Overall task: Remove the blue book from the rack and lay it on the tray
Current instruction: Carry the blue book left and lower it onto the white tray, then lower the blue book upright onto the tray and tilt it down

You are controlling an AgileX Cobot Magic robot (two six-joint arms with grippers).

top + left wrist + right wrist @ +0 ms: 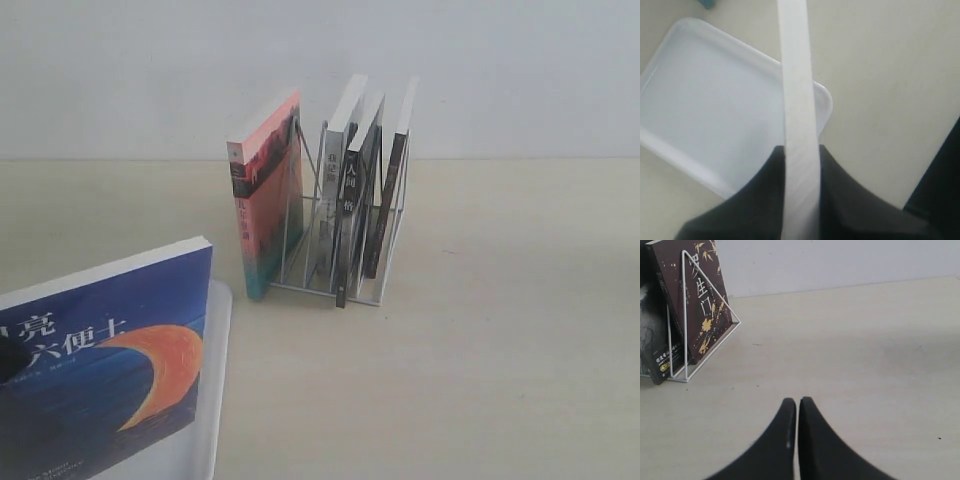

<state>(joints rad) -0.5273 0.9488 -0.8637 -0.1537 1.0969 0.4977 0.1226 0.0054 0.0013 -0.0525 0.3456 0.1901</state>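
The blue book (100, 370), navy with an orange crescent moon, hangs tilted at the lower left of the exterior view, above the white tray (205, 400). My left gripper (801, 150) is shut on the book's white page edge (797, 100), with the tray (715, 110) below it. A dark bit of that gripper (8, 358) shows at the book's left edge. The white wire rack (340, 230) stands mid-table with several books in it. My right gripper (797, 402) is shut on nothing, over bare table beside the rack (687, 330).
A thick pink-and-teal book (265, 195) leans at the rack's left end. A grey-spined and a black-spined book stand in the middle, with an empty gap beside the pink book; a dark maroon book (692, 295) sits in the end slot. A pale wall runs behind the light wooden table (500, 330).
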